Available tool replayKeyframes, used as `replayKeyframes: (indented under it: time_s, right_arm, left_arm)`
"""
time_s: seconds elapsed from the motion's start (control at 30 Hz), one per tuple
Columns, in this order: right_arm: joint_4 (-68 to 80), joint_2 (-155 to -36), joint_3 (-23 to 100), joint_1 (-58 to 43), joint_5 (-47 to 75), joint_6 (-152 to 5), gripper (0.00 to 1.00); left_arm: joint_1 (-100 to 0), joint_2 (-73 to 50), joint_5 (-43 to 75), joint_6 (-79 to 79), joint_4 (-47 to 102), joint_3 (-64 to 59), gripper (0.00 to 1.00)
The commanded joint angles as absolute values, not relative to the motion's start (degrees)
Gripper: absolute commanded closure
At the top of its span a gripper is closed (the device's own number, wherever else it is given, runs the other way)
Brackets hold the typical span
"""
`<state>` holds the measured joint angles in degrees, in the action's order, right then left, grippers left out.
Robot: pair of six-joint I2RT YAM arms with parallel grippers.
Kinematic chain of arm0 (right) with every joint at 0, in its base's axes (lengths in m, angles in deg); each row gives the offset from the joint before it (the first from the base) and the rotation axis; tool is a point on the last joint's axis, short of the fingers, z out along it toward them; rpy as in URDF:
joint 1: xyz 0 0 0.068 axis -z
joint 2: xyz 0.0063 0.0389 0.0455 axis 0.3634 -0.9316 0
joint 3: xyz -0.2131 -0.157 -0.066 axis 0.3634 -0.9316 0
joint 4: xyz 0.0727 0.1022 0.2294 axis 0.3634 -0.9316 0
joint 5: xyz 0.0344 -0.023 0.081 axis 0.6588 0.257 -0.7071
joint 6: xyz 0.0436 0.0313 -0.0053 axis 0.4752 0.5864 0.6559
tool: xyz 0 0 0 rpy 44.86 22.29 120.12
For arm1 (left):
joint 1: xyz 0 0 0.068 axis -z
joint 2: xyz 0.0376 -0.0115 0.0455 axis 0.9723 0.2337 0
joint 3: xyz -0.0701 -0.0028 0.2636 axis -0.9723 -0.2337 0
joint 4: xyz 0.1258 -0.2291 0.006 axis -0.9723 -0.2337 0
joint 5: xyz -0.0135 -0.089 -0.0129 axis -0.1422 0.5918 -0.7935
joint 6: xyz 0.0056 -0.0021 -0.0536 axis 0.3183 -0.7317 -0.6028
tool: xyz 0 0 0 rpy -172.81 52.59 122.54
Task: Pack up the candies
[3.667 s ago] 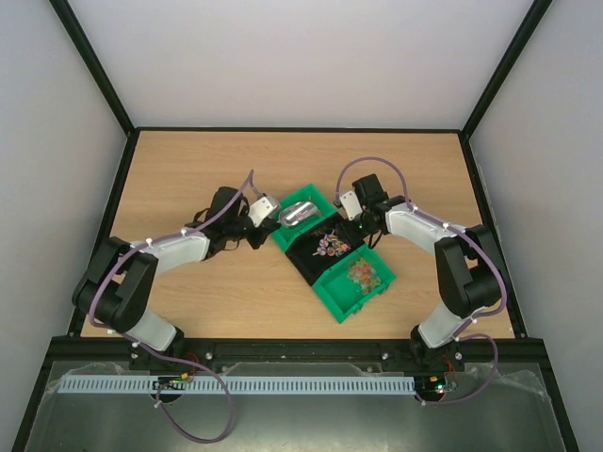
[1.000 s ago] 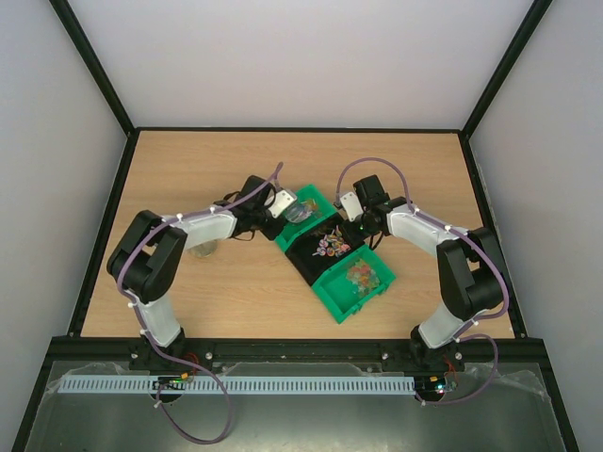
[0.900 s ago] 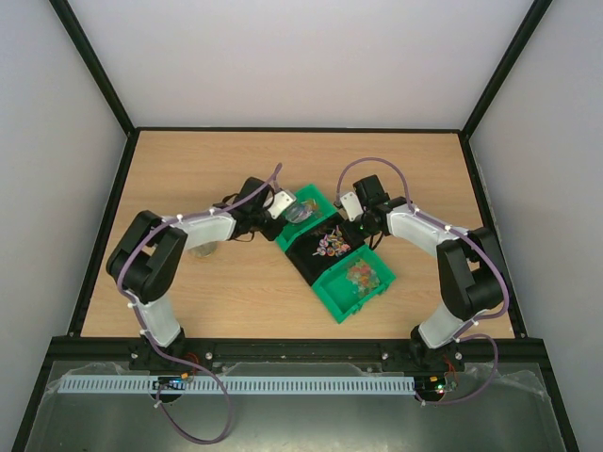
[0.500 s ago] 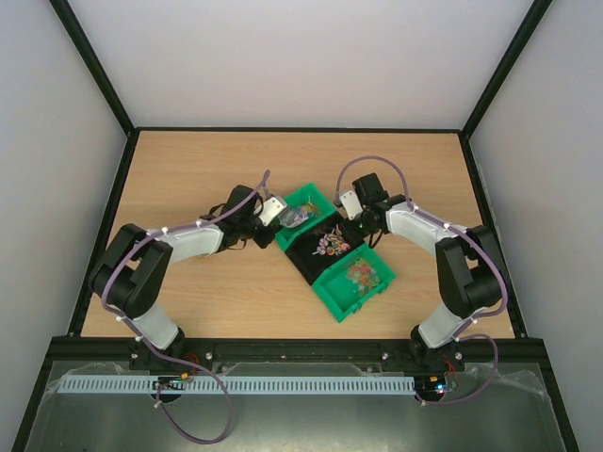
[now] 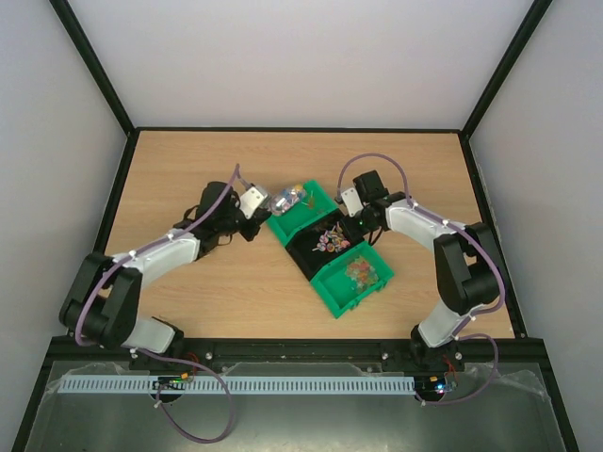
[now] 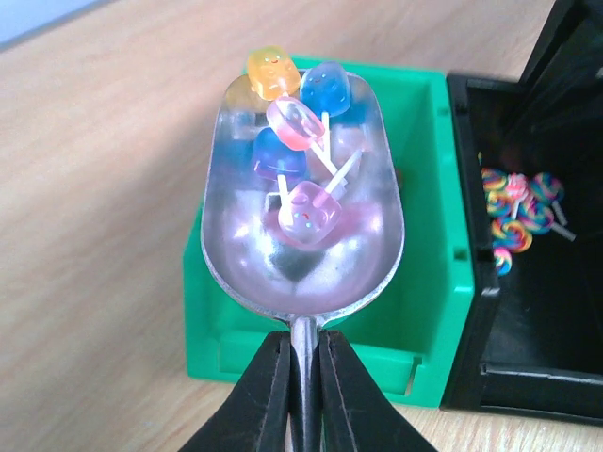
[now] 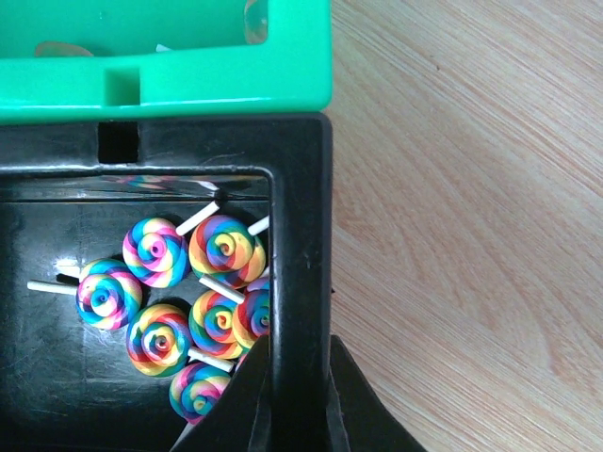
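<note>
On the wooden bench (image 6: pixel 104 188), the left pincer (image 6: pixel 303 350) grips the handle of a shiny metal scoop (image 6: pixel 283 273), held level over the far green plastic bin (image 6: pixel 433 188) and loaded with translucent cube candies (image 6: pixel 306 215). Rightward, rainbow swirl lollipops (image 7: pixel 224 250) lie in a black plastic bin (image 7: pixel 301 235), its wall pinched by the right pincer (image 7: pixel 297 367).

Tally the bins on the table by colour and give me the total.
Green: 2, the far bin and the near bin
Black: 1, the middle bin
Total: 3
</note>
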<state>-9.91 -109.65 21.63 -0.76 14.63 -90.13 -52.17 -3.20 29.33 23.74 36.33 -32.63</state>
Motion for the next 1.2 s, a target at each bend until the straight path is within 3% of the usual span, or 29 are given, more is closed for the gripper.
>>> replayKeyframes:
  time_s: [0.0,0.63,0.9,1.17]
  right_arm:
    - [-11.62,-111.28,23.73,-0.31,15.30,-88.40,0.99]
    - [-10.91,-113.15,26.54,-0.80,13.04,-88.61,0.99]
    - [-10.65,-114.67,28.52,-1.37,12.93,-87.92,0.99]
    - [-10.73,-115.37,29.79,-1.41,12.80,-87.55,0.99]
  left_arm:
    - [-55.04,-9.71,33.76,24.56,37.04,-32.96,0.98]
    - [-76.76,-33.05,41.23,42.43,0.67,-32.67,0.98]
    - [-84.05,-33.90,39.36,52.33,-12.86,-30.60,0.98]
    - [-84.57,-27.15,33.88,54.89,-17.08,-26.97,0.98]
